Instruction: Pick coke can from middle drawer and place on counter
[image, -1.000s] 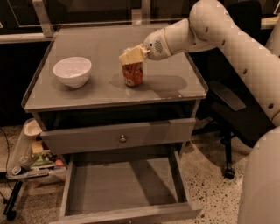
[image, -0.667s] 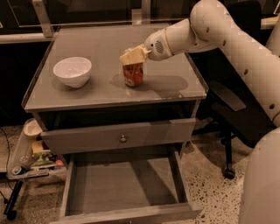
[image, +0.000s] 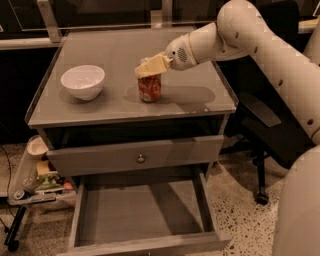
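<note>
The red coke can (image: 150, 89) stands upright on the grey counter (image: 190, 97), right of centre near the front. My gripper (image: 150, 67) reaches in from the right and sits on the can's top, opening; its pale fingers (image: 156, 64) hide the silver lid. The middle drawer (image: 135, 212) is pulled out below, its flat grey bottom bare.
A white bowl (image: 83, 81) sits on the counter left of the can. A closed drawer front with a round knob (image: 141, 158) is above the open drawer. A cluttered low cart (image: 35, 180) stands at the left, a chair base (image: 260, 165) at the right.
</note>
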